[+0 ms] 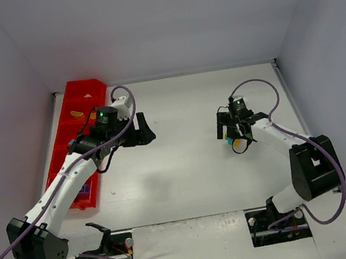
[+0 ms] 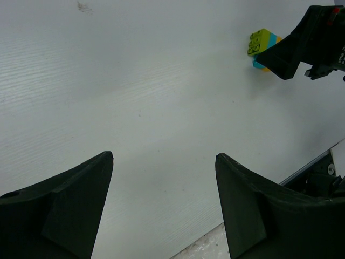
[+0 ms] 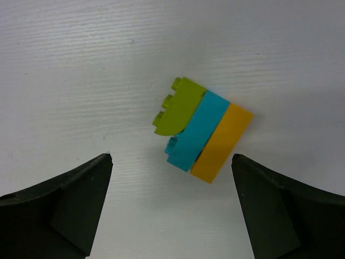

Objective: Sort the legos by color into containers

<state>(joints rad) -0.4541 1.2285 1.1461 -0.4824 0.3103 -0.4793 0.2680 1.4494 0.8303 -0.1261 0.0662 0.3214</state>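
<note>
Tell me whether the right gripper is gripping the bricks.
No, the right gripper stands open, clear of the bricks lying on the table.

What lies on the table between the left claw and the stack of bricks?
Nothing. The left wrist view shows only bare white table between the left claw and the stack of bricks.

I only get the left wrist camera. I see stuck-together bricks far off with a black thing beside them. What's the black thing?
Observer: That's the right gripper, open, hanging over the brick stack.
Kid: Where's the red tray?
Observer: The red tray lies along the table's left edge.
Kid: Anything in it?
Observer: A purple piece shows in its nearest compartment.
</note>
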